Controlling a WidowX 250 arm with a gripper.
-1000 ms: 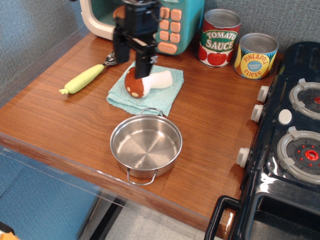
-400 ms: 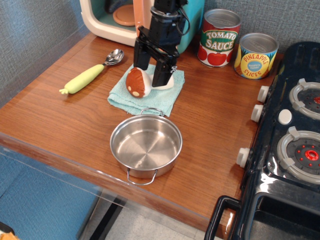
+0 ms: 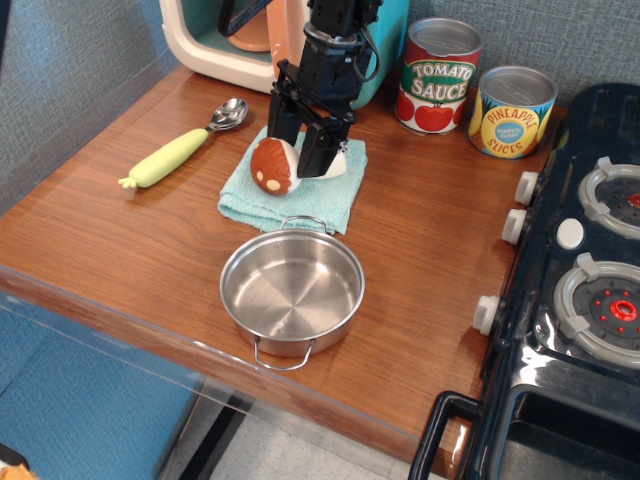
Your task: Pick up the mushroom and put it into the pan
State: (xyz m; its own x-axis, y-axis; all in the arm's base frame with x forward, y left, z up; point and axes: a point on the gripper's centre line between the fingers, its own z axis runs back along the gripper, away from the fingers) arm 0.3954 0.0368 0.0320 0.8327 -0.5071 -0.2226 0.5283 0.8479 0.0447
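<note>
The mushroom point(image 3: 272, 166) lies on its side on a light-blue cloth point(image 3: 292, 206), with its spotted reddish-brown cap to the left. Its white stem is mostly hidden behind my fingers. My black gripper point(image 3: 300, 152) has come down from above onto the mushroom. Its two fingers stand either side of the stem just right of the cap, still apart, with the tips at cloth level. The steel pan point(image 3: 228, 282) stands empty on the wooden counter just in front of the cloth. One of its loop handles touches the cloth's front edge.
A yellow-green handled spoon point(image 3: 178, 153) lies left of the cloth. A tomato sauce can point(image 3: 440, 75) and a pineapple can point(image 3: 512, 112) stand at the back right. A teal toy appliance point(image 3: 200, 40) is behind the gripper. A dark toy stove point(image 3: 590, 280) fills the right side.
The gripper moved right and down over the mushroom, and its fingers now straddle the stem. The mushroom and cloth shifted slightly, and the fingers narrowed a little.
</note>
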